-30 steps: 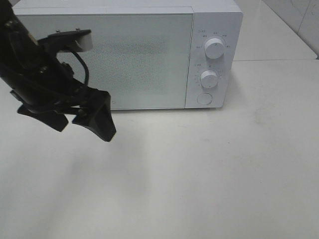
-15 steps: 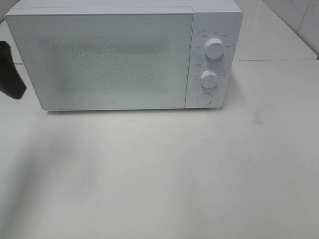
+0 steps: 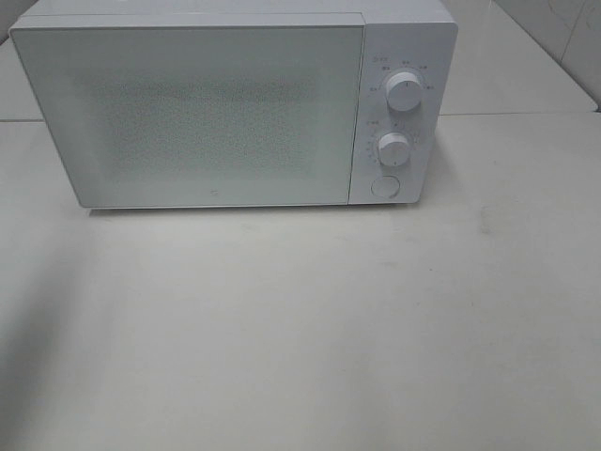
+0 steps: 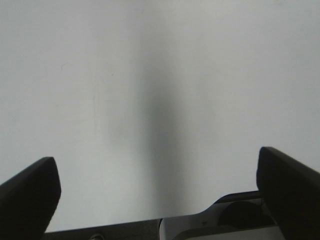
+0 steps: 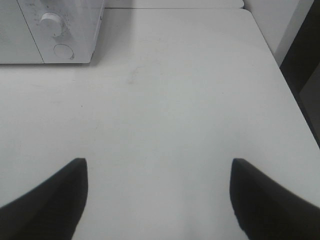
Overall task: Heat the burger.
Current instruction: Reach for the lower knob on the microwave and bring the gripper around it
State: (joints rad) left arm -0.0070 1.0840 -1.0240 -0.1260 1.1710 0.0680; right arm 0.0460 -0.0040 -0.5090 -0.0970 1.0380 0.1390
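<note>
A white microwave [image 3: 235, 103] stands at the back of the table with its frosted door shut; its two knobs [image 3: 404, 91] and round button are on its right panel. The burger is out of view. Neither arm shows in the exterior high view. My left gripper [image 4: 157, 182] is open and empty over bare white table. My right gripper [image 5: 157, 200] is open and empty above the table, with the microwave's control corner [image 5: 60, 35] far ahead of it.
The white table [image 3: 329, 329] spreads in front of the microwave. Its right edge [image 5: 285, 75] shows in the right wrist view, with a dark gap beyond it. A tiled wall rises at the back right.
My left arm, which was in front of the microwave door a second ago, has drawn back to the left and left the exterior high view. The door is fully visible.
</note>
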